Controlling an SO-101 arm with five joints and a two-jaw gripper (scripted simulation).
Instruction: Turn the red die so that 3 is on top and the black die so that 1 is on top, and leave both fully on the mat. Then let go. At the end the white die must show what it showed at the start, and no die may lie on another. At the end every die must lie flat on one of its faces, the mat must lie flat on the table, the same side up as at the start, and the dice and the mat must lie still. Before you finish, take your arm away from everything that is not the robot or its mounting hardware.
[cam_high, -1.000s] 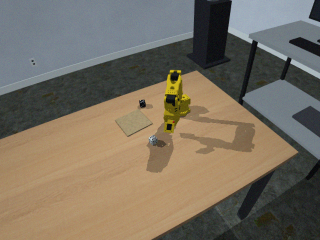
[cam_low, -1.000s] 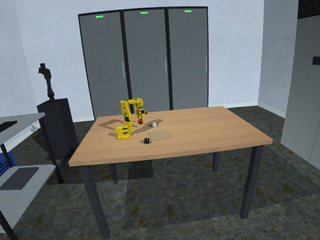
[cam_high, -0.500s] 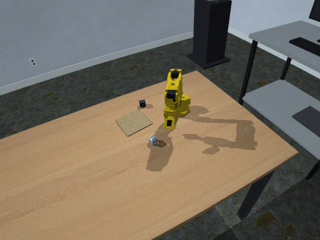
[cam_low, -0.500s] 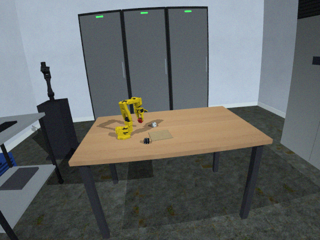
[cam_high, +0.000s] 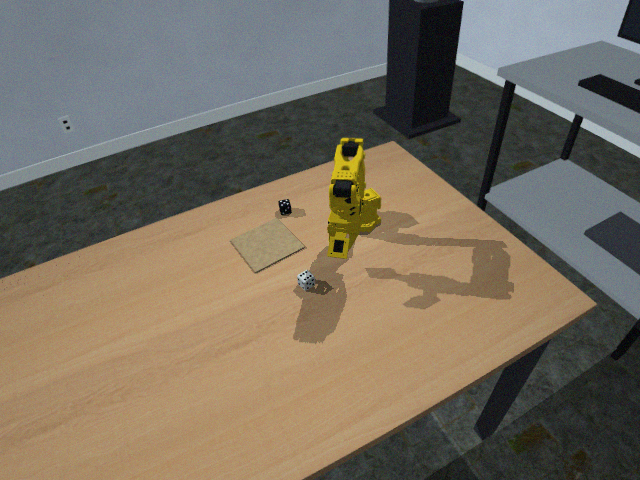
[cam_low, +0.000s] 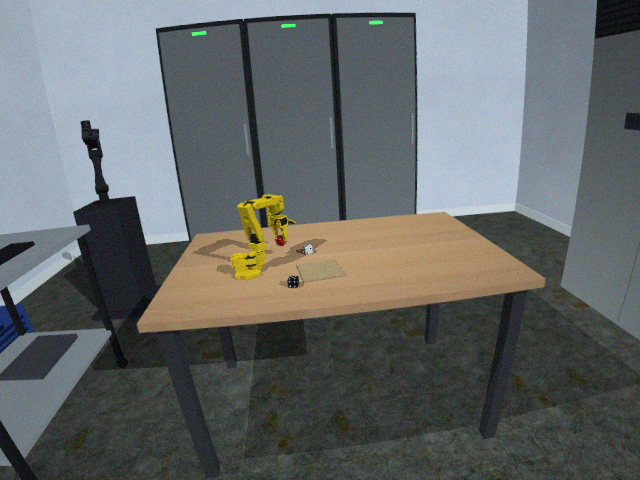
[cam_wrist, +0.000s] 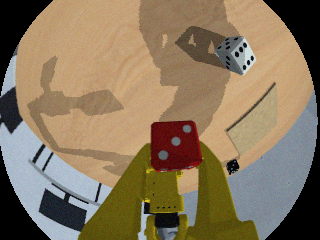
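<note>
My gripper (cam_wrist: 175, 160) is shut on the red die (cam_wrist: 175, 146) and holds it well above the table; the face toward the wrist camera shows three pips. In the exterior view the red die (cam_low: 280, 240) hangs at the gripper's tip, clear of the wood. The arm hides it in the top view. The white die (cam_high: 306, 280) lies on the bare table just past the tan mat (cam_high: 267, 243) and also shows in the wrist view (cam_wrist: 235, 55). The black die (cam_high: 284, 206) lies on the table off the mat's far corner.
The arm's yellow base (cam_high: 361, 211) stands beside the mat. A grey shelf unit (cam_high: 573, 155) stands off the table's right side and a dark pedestal (cam_high: 421, 67) behind it.
</note>
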